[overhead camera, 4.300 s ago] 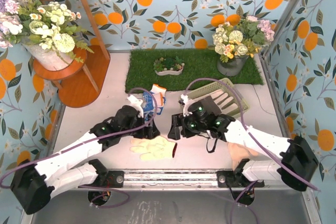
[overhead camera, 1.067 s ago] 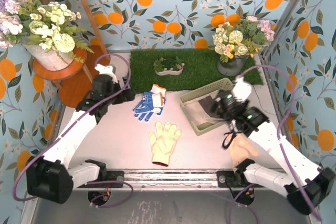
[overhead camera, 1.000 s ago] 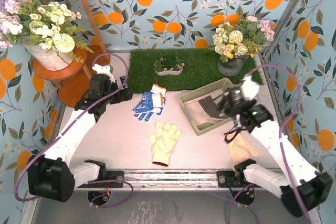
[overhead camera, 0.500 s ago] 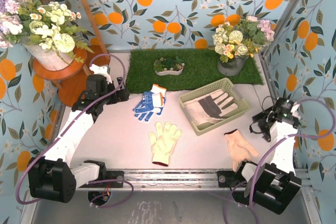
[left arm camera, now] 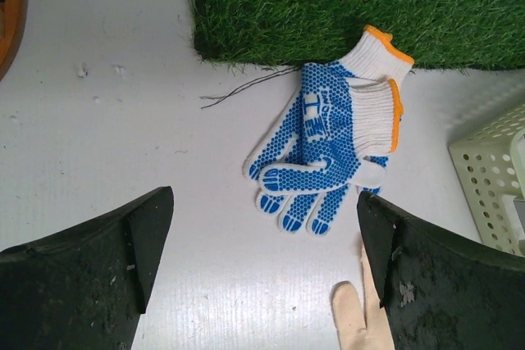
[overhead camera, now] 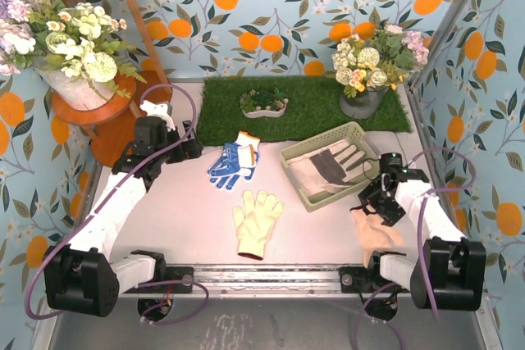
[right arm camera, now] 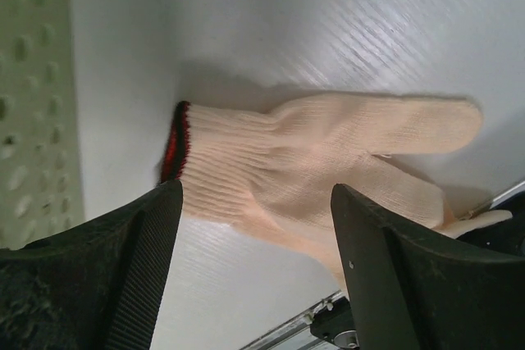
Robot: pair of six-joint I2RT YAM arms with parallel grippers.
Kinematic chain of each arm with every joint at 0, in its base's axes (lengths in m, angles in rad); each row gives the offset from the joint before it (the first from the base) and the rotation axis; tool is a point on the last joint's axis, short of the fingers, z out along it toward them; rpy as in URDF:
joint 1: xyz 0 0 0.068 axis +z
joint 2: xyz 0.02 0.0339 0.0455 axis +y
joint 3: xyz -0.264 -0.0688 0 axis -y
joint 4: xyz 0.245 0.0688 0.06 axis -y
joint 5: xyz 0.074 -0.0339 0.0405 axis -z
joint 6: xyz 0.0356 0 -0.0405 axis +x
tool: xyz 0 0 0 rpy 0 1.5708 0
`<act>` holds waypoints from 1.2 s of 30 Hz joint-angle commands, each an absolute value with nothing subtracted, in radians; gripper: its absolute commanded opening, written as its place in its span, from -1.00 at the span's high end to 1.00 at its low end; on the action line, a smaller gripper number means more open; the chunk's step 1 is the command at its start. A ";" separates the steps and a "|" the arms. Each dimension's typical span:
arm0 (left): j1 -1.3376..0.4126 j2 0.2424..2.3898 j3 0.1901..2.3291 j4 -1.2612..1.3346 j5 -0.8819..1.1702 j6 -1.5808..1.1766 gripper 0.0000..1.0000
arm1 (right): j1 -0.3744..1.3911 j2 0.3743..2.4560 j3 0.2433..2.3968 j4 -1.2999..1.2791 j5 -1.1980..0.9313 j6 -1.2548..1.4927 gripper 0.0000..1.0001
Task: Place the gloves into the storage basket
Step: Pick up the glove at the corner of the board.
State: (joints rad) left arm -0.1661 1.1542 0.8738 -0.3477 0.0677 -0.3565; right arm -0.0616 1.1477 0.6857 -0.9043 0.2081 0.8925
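The storage basket (overhead camera: 294, 182) stands right of centre with a grey-and-cream glove (overhead camera: 328, 168) lying inside it. A blue-and-white glove (overhead camera: 234, 161) (left arm camera: 328, 149) lies near the grass mat. A pale glove (overhead camera: 256, 220) (left arm camera: 353, 321) rests in the middle. A peach glove (overhead camera: 377, 237) (right arm camera: 328, 153) with a red-trimmed cuff lies at the near right. My right gripper (overhead camera: 371, 204) (right arm camera: 256, 202) hangs open just above that cuff, beside the basket wall (right arm camera: 33, 79). My left gripper (overhead camera: 190, 148) (left arm camera: 264, 202) stands open and empty, left of the blue glove.
A green grass mat (overhead camera: 303, 104) at the back carries a small white dish of plants (overhead camera: 264, 104) and a flower pot (overhead camera: 365, 79). A wooden stand (overhead camera: 123, 125) with flowers (overhead camera: 66, 47) fills the left side. A metal rail (overhead camera: 271, 272) runs along the near edge.
My right arm left the basket, swung out to the far right, then came back over the peach glove. The grey-and-cream glove stays in the basket. The left arm moved from the centre out to the left.
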 commanded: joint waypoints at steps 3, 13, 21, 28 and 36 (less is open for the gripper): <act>-0.158 1.132 0.868 -0.318 0.101 -0.365 -0.95 | -0.043 1.178 0.639 -0.888 0.281 0.982 -0.39; -0.156 1.144 0.874 -0.324 0.085 -0.361 -0.95 | -0.043 1.267 0.579 -0.803 0.220 1.008 -0.18; -0.153 1.152 0.877 -0.330 0.074 -0.354 -0.95 | -0.045 1.136 0.558 -0.837 0.229 1.054 1.00; -0.153 1.138 0.874 -0.330 0.073 -0.354 -0.95 | -0.042 0.965 0.654 -0.995 0.297 1.034 1.00; -0.153 1.084 0.854 -0.257 0.194 -0.327 -0.95 | 0.013 0.784 0.819 -1.030 0.198 0.948 1.00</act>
